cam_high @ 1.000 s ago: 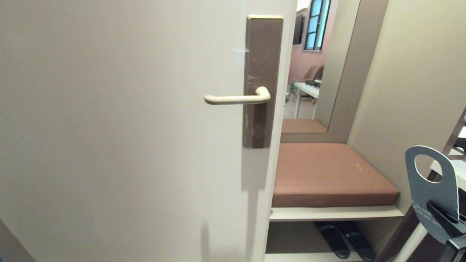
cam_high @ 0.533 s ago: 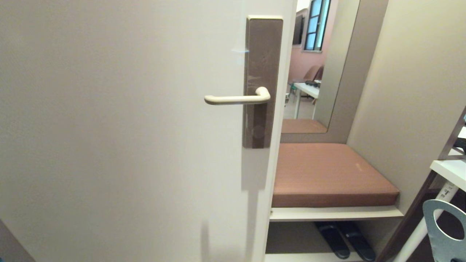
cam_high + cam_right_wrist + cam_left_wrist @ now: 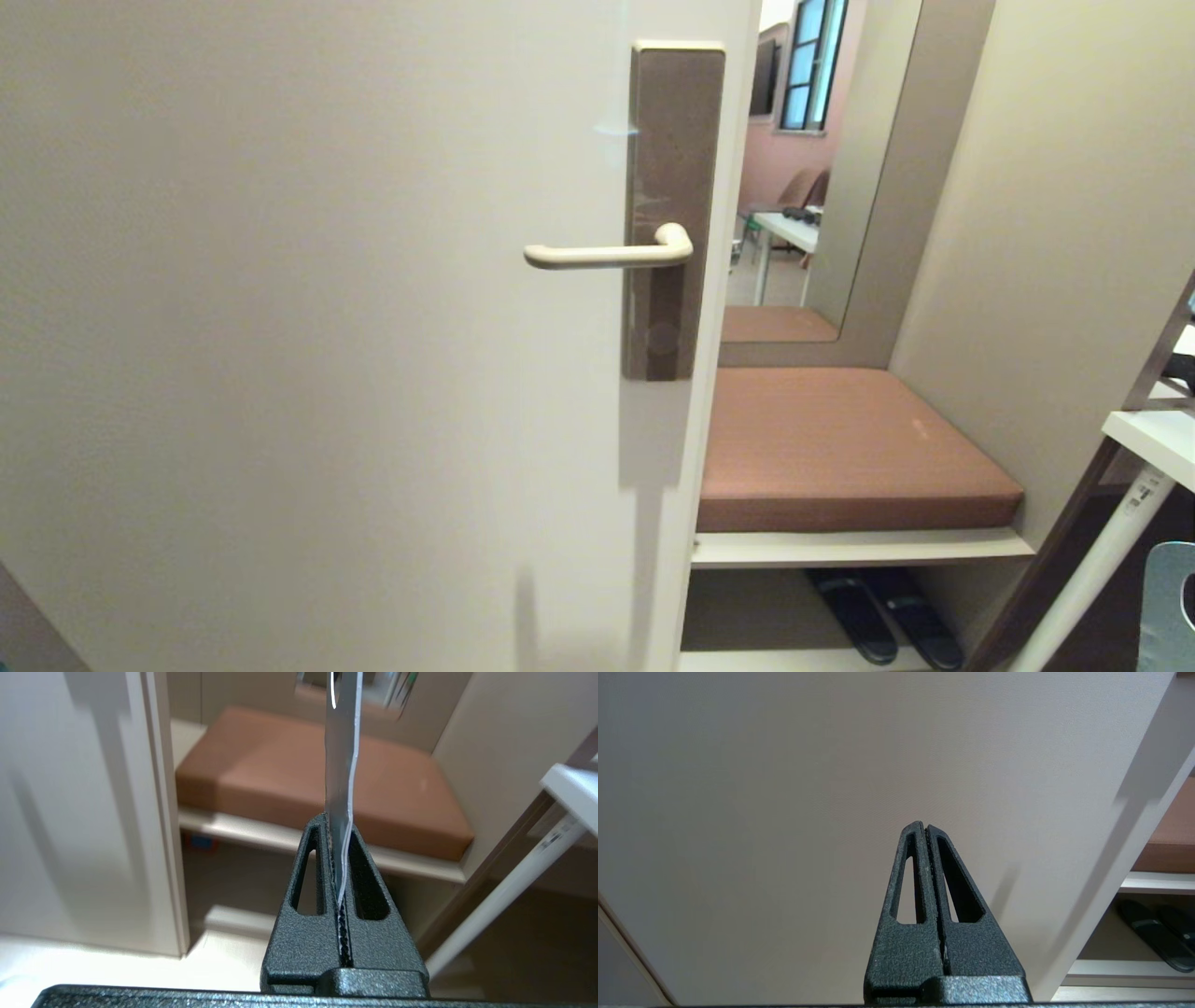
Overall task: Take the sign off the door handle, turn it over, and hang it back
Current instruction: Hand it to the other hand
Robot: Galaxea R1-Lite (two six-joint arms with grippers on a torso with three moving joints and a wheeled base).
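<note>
The sign [image 3: 342, 765] is off the bare door handle [image 3: 609, 252], clamped edge-on in the right pincer [image 3: 337, 826], low at the robot's right. Left pincer [image 3: 925, 828] is pressed together, empty. The turning-over step is in hand; next, the sign's hole must go over the lever.

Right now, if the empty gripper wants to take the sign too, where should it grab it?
Probably the flat stretch of the sign above the right gripper, which is already clamped on its lower end. The card is thin and stands edge-on, so the left gripper, now shut and empty by the door, would need to open and close across the two faces from the side, not over the edge.
</note>
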